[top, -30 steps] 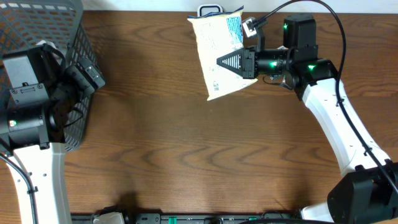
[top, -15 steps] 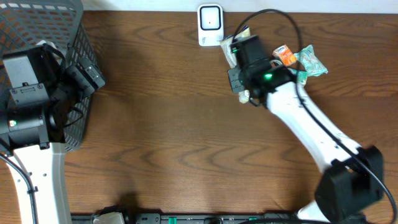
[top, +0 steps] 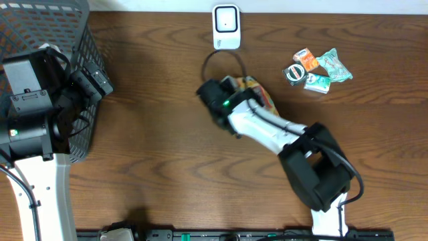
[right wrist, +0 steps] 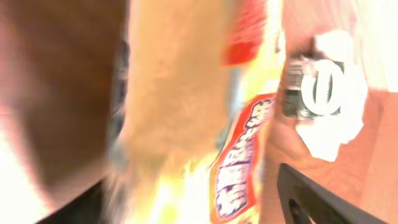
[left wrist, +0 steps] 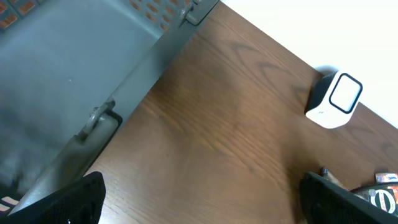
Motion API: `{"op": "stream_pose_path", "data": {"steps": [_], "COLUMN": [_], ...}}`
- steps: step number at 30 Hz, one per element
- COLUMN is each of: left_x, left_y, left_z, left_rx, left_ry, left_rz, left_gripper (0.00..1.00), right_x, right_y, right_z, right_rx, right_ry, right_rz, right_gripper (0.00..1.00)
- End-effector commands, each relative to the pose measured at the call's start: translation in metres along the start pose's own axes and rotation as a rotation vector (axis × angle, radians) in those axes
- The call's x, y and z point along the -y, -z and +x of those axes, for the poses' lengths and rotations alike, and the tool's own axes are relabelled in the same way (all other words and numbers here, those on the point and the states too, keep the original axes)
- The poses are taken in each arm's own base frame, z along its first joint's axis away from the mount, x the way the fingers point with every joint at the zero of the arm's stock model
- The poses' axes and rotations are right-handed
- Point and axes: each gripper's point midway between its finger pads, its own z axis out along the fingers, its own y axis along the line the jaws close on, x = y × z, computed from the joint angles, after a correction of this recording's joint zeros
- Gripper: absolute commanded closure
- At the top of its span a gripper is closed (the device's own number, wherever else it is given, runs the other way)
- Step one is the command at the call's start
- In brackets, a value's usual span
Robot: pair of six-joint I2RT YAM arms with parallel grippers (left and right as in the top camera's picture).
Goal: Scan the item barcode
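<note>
Right tool (right wrist: pixel 189 186): jaws spread wide, with the blurred yellow snack bag (right wrist: pixel 239 168) just ahead, seemingly down on the worktop (top: pixel 167 167). This is probably the release step; next, lift clear without dragging it. The scanner (top: pixel 226 25) stands beyond. The left tool (left wrist: pixel 199 193) gapes empty.

The scanner (top: pixel 226 27) stands at the far edge of the table (top: pixel 167 154), about mid-width. The basket (top: pixel 47 27) occupies the far left corner, with the left arm (top: pixel 33 114) just before it. The snack bag (top: pixel 261 94) lies on the table before the scanner and slightly to its right, partly under the right arm (top: pixel 261 127); a cluster of small packets (top: pixel 316 68) lies farther right, behind the bag and apart from it.
</note>
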Motion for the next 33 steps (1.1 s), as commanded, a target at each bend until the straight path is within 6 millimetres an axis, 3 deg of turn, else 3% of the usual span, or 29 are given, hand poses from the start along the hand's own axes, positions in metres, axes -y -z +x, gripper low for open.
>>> {"op": "stream_pose_path", "data": {"steps": [1, 4, 8, 10, 12, 15, 20, 22, 24, 26, 27, 28, 30, 31, 33], "left_x": [-0.003, -0.003, -0.003, -0.003, -0.003, -0.003, -0.003, -0.003, -0.003, -0.003, -0.003, -0.003, -0.003, -0.003, -0.003], "left_y": [0.000, 0.000, 0.000, 0.000, 0.000, 0.000, 0.000, 0.000, 0.000, 0.000, 0.000, 0.000, 0.000, 0.000, 0.000], "left_z": [-0.001, -0.001, -0.001, -0.001, -0.001, -0.001, -0.001, -0.001, -0.001, -0.001, -0.001, -0.001, -0.001, -0.001, -0.001], "left_rx": [0.003, 0.003, 0.003, 0.003, 0.003, 0.003, 0.003, 0.003, 0.003, 0.003, 0.003, 0.003, 0.003, 0.003, 0.003], "left_ry": [-0.010, -0.010, -0.010, -0.010, -0.010, -0.010, -0.010, -0.010, -0.010, -0.010, -0.010, -0.010, -0.010, -0.010, -0.010], "left_rz": [-0.012, -0.012, -0.012, -0.012, -0.012, -0.012, -0.012, -0.013, -0.012, -0.012, -0.012, -0.012, -0.013, -0.012, -0.013], "left_gripper": [0.02, 0.02, 0.02, 0.02, 0.02, 0.02, 0.02, 0.02, 0.02, 0.02, 0.02, 0.02, 0.02, 0.02, 0.02], "right_x": [-0.022, -0.019, 0.024, 0.043, 0.048, 0.032, 0.025, 0.010, -0.003, -0.013, -0.015, -0.015, -0.008, 0.002, 0.018], "right_y": [0.042, 0.067, 0.080, 0.070, 0.057, 0.041, -0.005, -0.020, -0.033, -0.042, -0.043, -0.043, -0.041, -0.040, -0.034], "right_z": [-0.023, -0.039, -0.050, -0.046, -0.040, -0.025, 0.002, 0.012, 0.020, 0.028, 0.028, 0.028, 0.022, 0.017, 0.003], "right_rx": [0.091, 0.150, 0.186, 0.157, 0.118, 0.086, -0.046, -0.099, -0.144, -0.182, -0.186, -0.188, -0.181, -0.174, -0.139], "right_ry": [-0.112, -0.152, -0.270, -0.333, -0.350, -0.228, -0.222, -0.208, -0.192, -0.180, -0.180, -0.187, -0.234, -0.278, -0.339], "right_rz": [-0.119, -0.185, -0.236, -0.309, -0.393, -0.635, -0.657, -0.672, -0.680, -0.686, -0.687, -0.686, -0.660, -0.625, -0.581], "right_gripper": [0.23, 0.11, 0.01, 0.01, 0.01, 0.01, 0.03, 0.15, 0.21, 0.40, 0.57, 0.64, 0.93, 0.99, 0.99]}}
